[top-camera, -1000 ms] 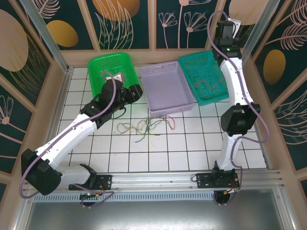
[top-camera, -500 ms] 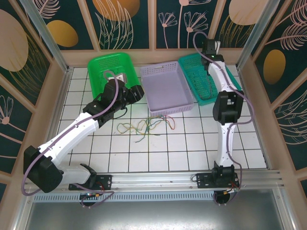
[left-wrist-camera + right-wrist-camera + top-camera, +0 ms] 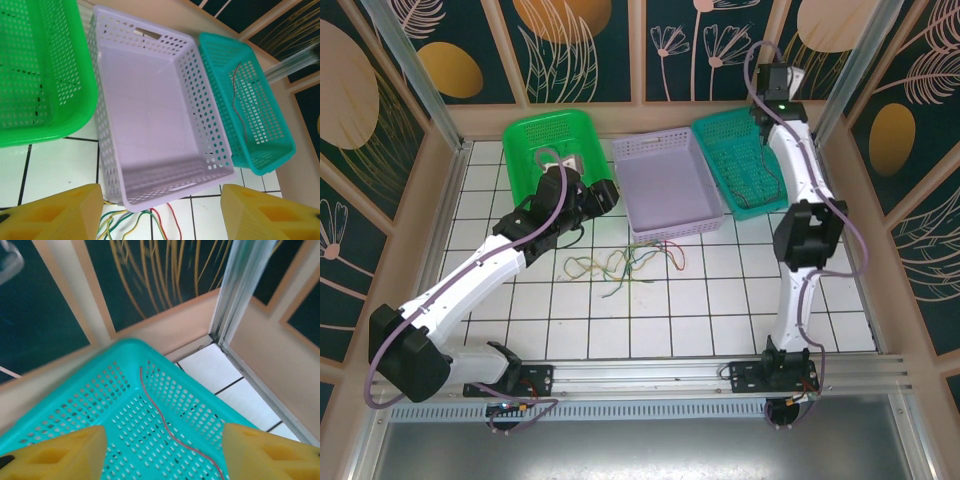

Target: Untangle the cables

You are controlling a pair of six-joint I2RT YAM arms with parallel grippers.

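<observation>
The cables sit tangled on the tiles just before the lilac basket, with one red wire in the teal basket. Left gripper and right gripper both hang with jaws apart, empty. Light, limp strands, I'd say, so pinch a loose end, not the knot.

White tiled table, green basket, lilac basket, teal basket, tangled cables

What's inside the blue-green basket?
One thin red wire lies wiggly on the holey floor of the teal basket. In the right wrist view, the yellow fingers cover the basket's near corners, so anything lying there is hidden.
</observation>
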